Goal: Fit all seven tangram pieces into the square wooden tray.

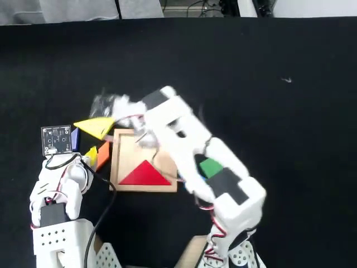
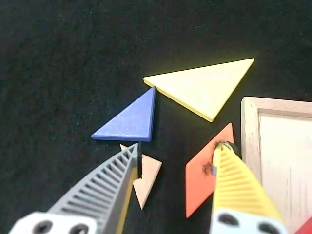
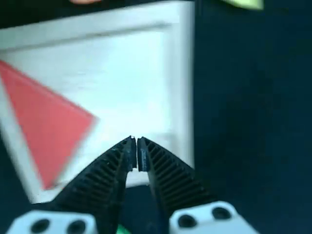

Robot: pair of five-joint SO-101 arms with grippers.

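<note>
High view: we see right arm (image 1: 184, 134) hiding tray's (image 1: 114, 162) right side; green piece (image 1: 211, 166) partly hidden by arm.
Left wrist view: tray cut by pic edge. Orange piece (image 2: 200, 180) and pale triangle (image 2: 147, 175) sit partly behind left gripper (image 2: 178, 146) fingers.
Right wrist view: red triangle (image 3: 44, 131) blurred; yellow piece (image 3: 243, 4) cut by edge.

One triangle (image 1: 144, 174) in tray (image 1: 128, 155), at its near edge, loose pieces (image 1: 96, 126) left of tray
</note>
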